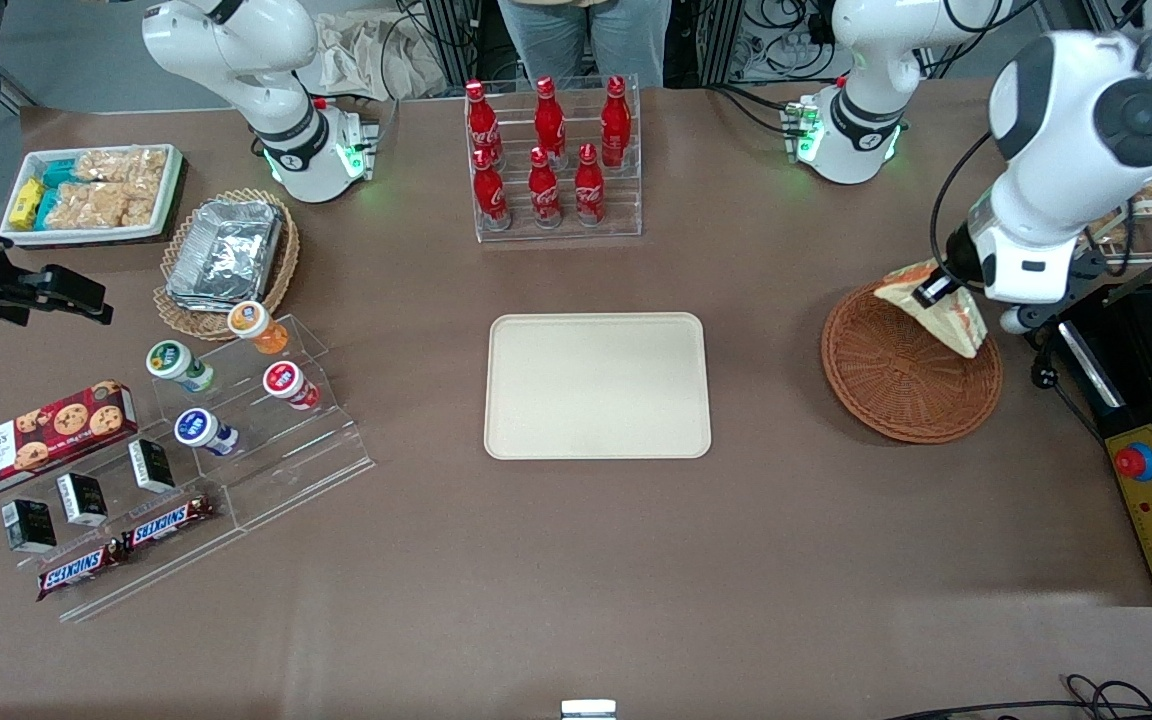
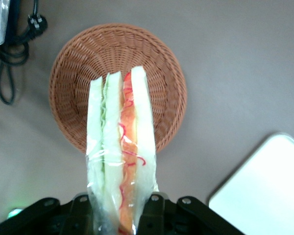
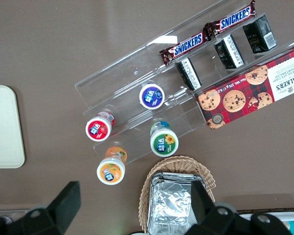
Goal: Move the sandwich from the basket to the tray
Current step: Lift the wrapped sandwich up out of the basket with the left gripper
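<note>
A brown cloth covers the long table (image 1: 576, 560), and the goods on it are laid out like a small shop counter. Toward the parked arm's end sit a white tray of snack packets (image 1: 91, 192), a pale wicker basket of foil containers (image 1: 226, 258) and a stepped clear stand (image 1: 236, 440) that props yogurt cups, chocolate bars and a cookie box (image 1: 41, 438) where they can be seen and reached. Farther along, a clear rack holds red cola bottles (image 1: 548, 160) upright, and nearer the front camera than that rack lies the tray (image 1: 598, 386) — flat, cream, nothing on it, set mid-table as the drop spot. Toward the working arm's end rests the basket (image 1: 908, 372), reddish-brown and round, with nothing left in its bowl. Above its rim hangs the gripper (image 1: 939, 288), clenched on the sandwich (image 1: 946, 305): the wrist view shows the wrapped wedge (image 2: 120, 147) pinched at one end between the black fingers (image 2: 152, 210), bread slices standing on edge with the orange-red and green filling facing the camera, the basket (image 2: 76, 63) well below it. Gripping across the flat faces likely keeps the soft bread from sliding out. The lift looks done; what remains, as I judge it, is the carry sideways to the tray (image 2: 264, 191) and a gentle release — the film wrap may cling or the wedge may tip over on landing.
</note>
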### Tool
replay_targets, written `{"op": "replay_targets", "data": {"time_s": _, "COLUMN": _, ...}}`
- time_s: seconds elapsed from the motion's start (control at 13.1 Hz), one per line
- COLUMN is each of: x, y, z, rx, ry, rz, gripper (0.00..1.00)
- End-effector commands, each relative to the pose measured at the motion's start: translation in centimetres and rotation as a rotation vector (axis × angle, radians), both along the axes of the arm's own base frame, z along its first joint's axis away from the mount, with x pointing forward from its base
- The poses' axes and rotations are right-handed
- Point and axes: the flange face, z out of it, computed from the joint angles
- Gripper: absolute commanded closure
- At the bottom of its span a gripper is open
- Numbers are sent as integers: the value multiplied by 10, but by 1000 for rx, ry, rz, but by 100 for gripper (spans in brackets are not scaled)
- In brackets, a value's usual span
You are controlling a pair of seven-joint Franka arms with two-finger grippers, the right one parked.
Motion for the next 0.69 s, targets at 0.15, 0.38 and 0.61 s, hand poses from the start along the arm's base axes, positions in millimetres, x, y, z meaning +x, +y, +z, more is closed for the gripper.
{"op": "replay_targets", "data": {"time_s": 0.15, "x": 17, "y": -50, "z": 54, "rx": -48, "ry": -28, "rz": -274, "gripper": 100}}
{"op": "replay_targets", "data": {"time_s": 0.38, "x": 6, "y": -77, "z": 74, "rx": -92, "ry": -24, "rz": -398, "gripper": 100}}
{"op": "replay_targets", "data": {"time_s": 0.61, "x": 5, "y": -91, "z": 72, "rx": -146, "ry": -27, "rz": -443, "gripper": 100}}
